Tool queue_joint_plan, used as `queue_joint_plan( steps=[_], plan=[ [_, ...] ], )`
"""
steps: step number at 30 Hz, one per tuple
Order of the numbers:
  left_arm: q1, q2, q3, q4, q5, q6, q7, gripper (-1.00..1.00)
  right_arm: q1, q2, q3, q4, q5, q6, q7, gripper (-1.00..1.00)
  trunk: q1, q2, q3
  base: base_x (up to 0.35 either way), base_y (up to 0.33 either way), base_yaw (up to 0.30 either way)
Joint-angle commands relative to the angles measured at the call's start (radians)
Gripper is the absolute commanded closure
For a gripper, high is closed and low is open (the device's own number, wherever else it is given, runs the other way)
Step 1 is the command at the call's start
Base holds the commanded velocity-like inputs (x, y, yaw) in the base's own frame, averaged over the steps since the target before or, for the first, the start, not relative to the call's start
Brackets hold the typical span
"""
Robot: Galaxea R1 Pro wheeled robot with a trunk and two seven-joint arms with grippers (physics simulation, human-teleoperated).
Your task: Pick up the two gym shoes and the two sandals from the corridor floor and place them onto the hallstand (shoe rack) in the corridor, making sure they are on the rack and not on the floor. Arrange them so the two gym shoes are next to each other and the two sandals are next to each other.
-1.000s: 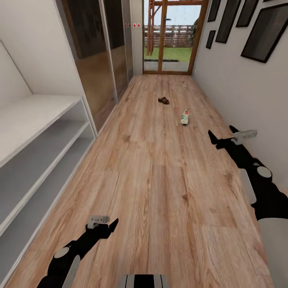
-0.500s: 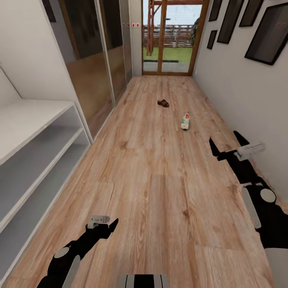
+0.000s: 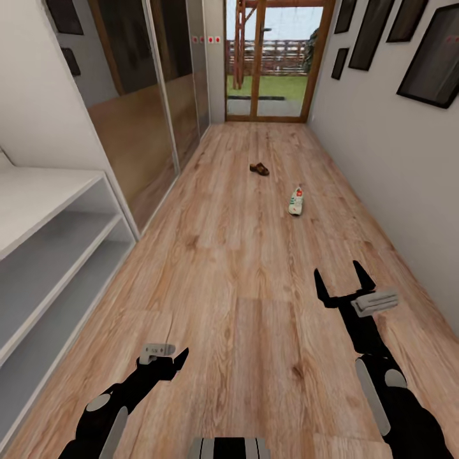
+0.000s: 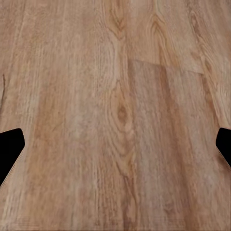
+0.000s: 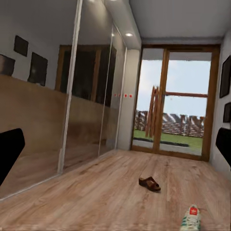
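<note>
Low over the light brown wood-plank corridor floor (image 3: 242,280), the left end effector (image 3: 167,360) points forward with fingers spread and empty, the right end effector (image 3: 344,282) reaches ahead wide open, empty too, while farther down lie a white green-striped gym shoe (image 3: 296,201) and, beyond, a dark brown leather sandal (image 3: 259,169).

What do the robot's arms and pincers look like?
Both arms are black with round grey joint caps and pale grey panels. Each ends in a black pincer, left pincer and right pincer, with two pointed fingers and a small light grey block mounted just behind it.
</note>
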Motion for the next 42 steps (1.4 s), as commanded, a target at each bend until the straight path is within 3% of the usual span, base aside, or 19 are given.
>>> queue_joint_plan(
  steps=[1, 4, 10, 20, 42],
  plan=[
    [0.000, 0.000, 0.001, -0.001, 0.010, 0.009, -0.001, -1.00, 0.008, 0.002, 0.000, 0.002, -0.011, -0.001, 0.010, -1.00, 0.000, 0.000, -0.001, 0.331, -0.070, 0.000],
    [0.000, 0.000, 0.001, -0.001, 0.010, 0.009, -0.001, -1.00, 0.047, 0.006, 0.000, 0.006, -0.011, 0.022, 0.012, -1.00, 0.000, 0.000, -0.001, 0.331, -0.066, 0.000],
    [0.000, 0.000, 0.001, -0.001, 0.011, 0.009, -0.001, -1.00, 0.055, 0.006, 0.001, 0.067, -0.010, 0.094, 0.013, -1.00, 0.000, 0.000, -0.001, 0.331, -0.053, 0.000],
    [0.000, 0.000, 0.001, -0.002, 0.011, 0.009, -0.001, -1.00, 0.056, 0.005, 0.003, 0.104, -0.010, 0.297, 0.015, -1.00, 0.000, 0.000, -0.001, 0.331, -0.051, 0.000],
    [0.001, 0.000, 0.001, -0.003, 0.011, 0.009, -0.003, -1.00, 0.056, 0.006, 0.004, 0.105, -0.011, 0.316, 0.013, -1.00, 0.000, 0.000, -0.001, 0.333, -0.002, 0.000]
  ],
)
